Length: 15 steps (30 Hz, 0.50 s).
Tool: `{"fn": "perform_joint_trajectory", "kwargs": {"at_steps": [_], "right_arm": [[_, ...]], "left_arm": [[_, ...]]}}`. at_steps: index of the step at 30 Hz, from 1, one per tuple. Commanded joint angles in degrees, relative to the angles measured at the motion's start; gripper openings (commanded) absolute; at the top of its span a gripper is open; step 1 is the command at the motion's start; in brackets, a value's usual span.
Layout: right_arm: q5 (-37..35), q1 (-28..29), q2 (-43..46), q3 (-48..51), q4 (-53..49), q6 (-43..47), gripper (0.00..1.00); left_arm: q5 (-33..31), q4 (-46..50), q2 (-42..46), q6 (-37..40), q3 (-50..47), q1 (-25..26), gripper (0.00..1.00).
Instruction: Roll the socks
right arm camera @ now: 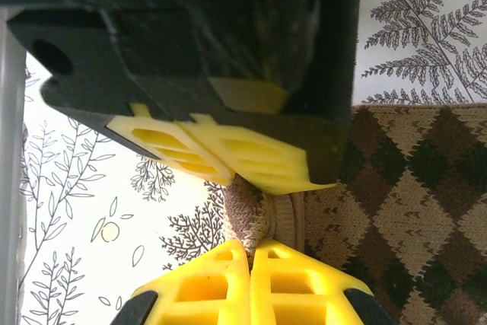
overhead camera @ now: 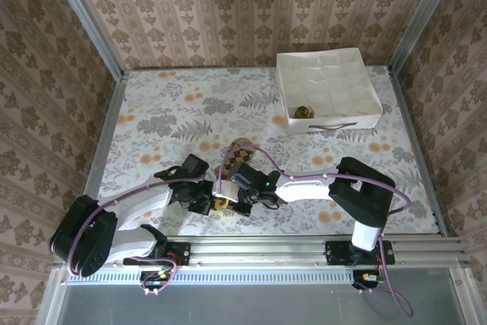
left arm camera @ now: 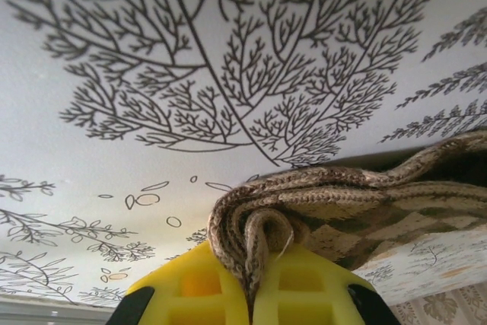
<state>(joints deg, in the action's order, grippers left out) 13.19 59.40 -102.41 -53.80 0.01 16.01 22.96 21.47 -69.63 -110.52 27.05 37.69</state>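
Okay, both arms are meeting near the middle of the table [overhead camera: 152, 127], close to the near edge. The left gripper [left arm camera: 249, 283] is clamped tight. In its wrist view the yellow fingers [left arm camera: 198, 287] are pressed together on a bunched fold at the end of the argyle sock [left arm camera: 396, 211]. From there the sock trails off to the right across the printed tabletop.

The right gripper [right arm camera: 249, 253] is clenched too. Its yellow pads pinch the same gathered end of the sock, just beside the left gripper's tips, which sit right above them in that view. The brown-and-cream diamonds spread out flat to the right of the pinch.

From overhead, the argyle sock [overhead camera: 240, 155] lies just beyond the two grippers, running away toward the far side. At the far right stands a white box [overhead camera: 358, 81], and a rolled bundle [overhead camera: 303, 112], small and brownish, rests in its near-left corner.
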Motion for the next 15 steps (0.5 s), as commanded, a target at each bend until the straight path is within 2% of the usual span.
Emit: {"fn": "perform_joint_trajectory", "kwargs": {"at_steps": [1,6,9,15], "right_arm": [[2.81,-2.94,-3.03,-2.54,-2.51,-5.77,0.00],[8.21,-6.22,-5.06,-3.01,-6.05,-9.15,0.00],[10.12,-7.51,-6.69,-3.48,-8.02,-10.10,0.00],[11.01,-9.46,-10.64,-6.20,-12.94,-12.54,0.00]], "left_arm": [[-4.42,4.89,1.06,4.37,0.16,-0.07,0.13],[-4.92,5.15,4.59,9.74,0.26,-1.67,0.41],[-4.48,3.94,6.83,11.11,-1.10,-2.52,0.50],[-7.19,0.51,12.53,13.39,-3.20,-2.37,0.51]]}}
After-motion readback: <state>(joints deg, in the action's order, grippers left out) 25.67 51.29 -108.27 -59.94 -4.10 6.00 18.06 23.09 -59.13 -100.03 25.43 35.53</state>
